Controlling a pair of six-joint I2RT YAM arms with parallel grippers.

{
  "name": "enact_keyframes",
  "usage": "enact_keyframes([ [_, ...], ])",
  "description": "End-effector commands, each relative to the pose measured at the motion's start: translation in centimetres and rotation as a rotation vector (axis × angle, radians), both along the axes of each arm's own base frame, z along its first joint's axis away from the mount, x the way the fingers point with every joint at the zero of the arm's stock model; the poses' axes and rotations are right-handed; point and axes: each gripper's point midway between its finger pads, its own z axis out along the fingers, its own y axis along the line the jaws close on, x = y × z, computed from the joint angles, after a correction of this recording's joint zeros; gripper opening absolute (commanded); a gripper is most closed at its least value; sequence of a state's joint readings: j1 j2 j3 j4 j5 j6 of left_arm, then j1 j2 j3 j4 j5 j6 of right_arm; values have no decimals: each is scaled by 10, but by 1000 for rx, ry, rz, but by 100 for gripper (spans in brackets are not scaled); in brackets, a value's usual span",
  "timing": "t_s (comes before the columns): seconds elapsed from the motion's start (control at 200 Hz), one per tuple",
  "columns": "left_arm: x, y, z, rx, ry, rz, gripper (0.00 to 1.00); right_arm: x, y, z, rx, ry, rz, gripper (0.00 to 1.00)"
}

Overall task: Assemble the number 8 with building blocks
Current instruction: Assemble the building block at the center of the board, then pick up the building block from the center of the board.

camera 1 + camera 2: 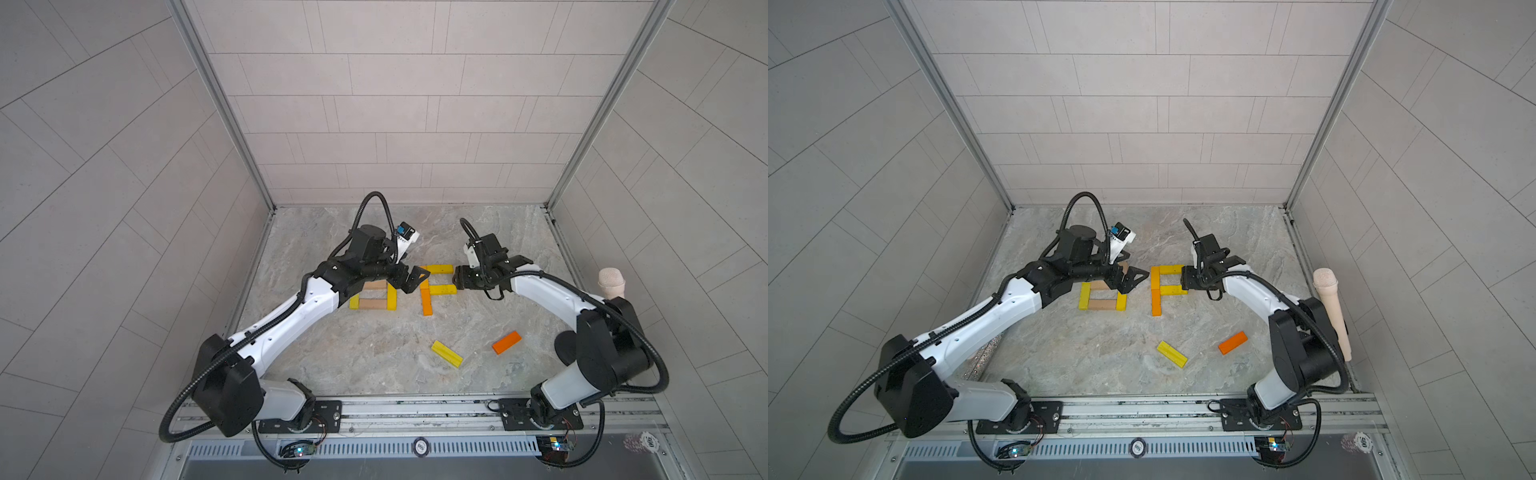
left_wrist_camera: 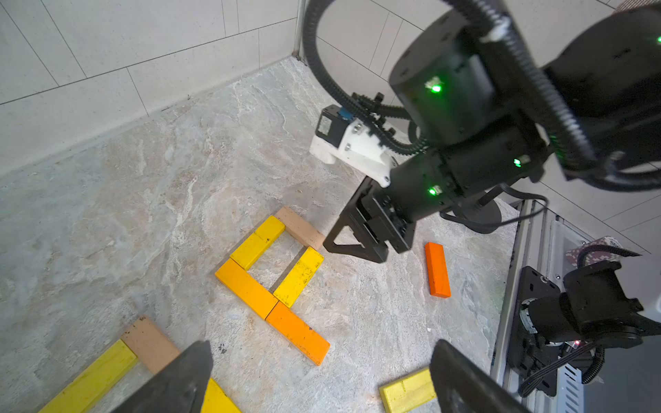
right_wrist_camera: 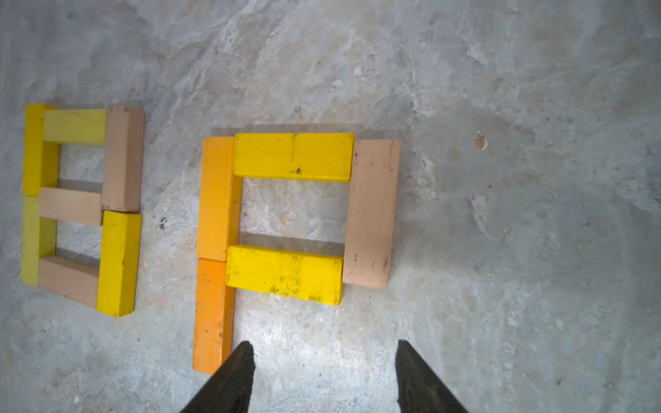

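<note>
Only the right wrist view shows the whole number 8, seven flat yellow and tan wooden bars at left; in both top views the left arm covers its far half. Right of it lies a five-bar partial figure. The left gripper and right gripper both gape, empty.

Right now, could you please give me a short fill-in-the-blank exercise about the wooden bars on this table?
The finished blocky 8 of flat wooden bars contains ___ bars.
The unfinished wooden-bar figure beside it contains ___ so far.
Its single unpainted bar looks ___.
Near the loose yellow wooden bar lies another loose bar, coloured ___.
Missing words: seven; five; tan; orange.
</note>
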State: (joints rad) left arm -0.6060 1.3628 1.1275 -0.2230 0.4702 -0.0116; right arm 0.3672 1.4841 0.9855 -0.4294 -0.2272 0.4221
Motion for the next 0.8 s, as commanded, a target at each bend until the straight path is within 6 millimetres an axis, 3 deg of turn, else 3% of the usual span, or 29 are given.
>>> enact_keyframes([
  [0.0,2,3,21,-28,-40,12,100,-32,3,4,-76,-20,67,66],
  [0.12,2,4,19,-6,-34,13,100,-66,11,3,-135,-46,130,67],
  [0.385,6,11,19,10,-26,31,100,-125,40,-3,-88,-95,254,66],
  [0.645,13,15,19,-22,12,27,100,-156,64,-18,-61,-83,403,61],
  [0.665,14,16,19,-22,10,30,100,-162,60,-30,-80,-56,412,60],
  [0.796,15,18,19,-22,-6,38,100,-172,63,-44,-123,-11,475,58],
])
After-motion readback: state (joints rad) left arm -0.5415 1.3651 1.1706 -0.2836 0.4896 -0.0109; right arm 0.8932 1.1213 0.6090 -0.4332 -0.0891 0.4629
